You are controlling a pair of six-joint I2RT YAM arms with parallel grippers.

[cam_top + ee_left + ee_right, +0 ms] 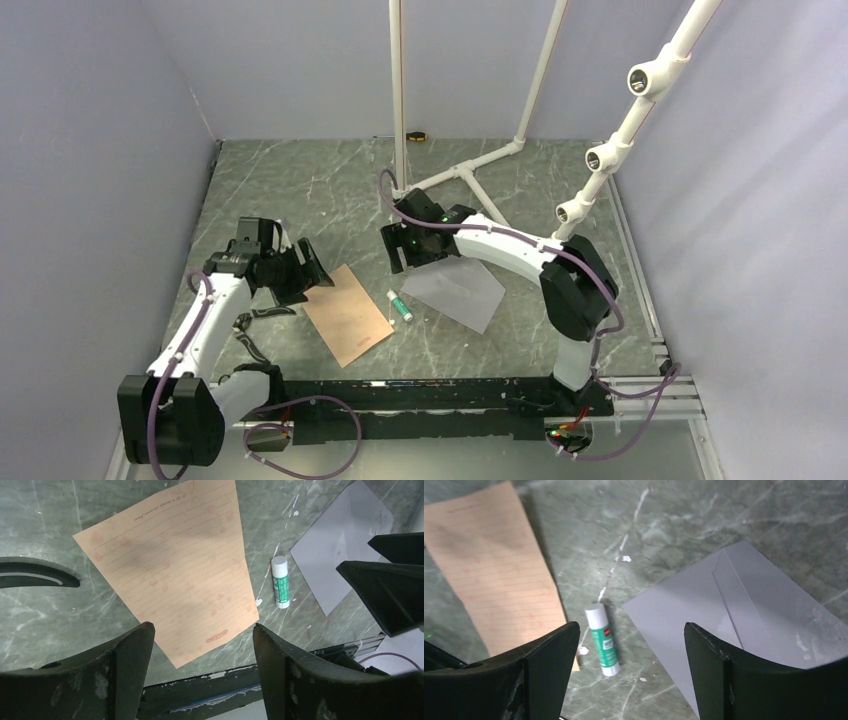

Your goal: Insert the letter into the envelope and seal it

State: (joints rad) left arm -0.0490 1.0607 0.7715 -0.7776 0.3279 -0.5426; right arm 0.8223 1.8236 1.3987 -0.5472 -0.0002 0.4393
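Observation:
The letter [347,315], a tan lined sheet, lies flat on the table left of centre; it also shows in the left wrist view [175,570] and the right wrist view [494,575]. The grey envelope [458,292] lies flat to its right, flap side up [744,615], and its corner shows in the left wrist view [340,545]. My left gripper [308,272] is open and empty, raised just left of the letter. My right gripper [418,252] is open and empty, raised over the envelope's far left corner.
A green and white glue stick [400,305] lies between the letter and the envelope [281,582] [602,639]. White pipe frames [470,170] stand at the back. A black rail [420,395] runs along the near edge.

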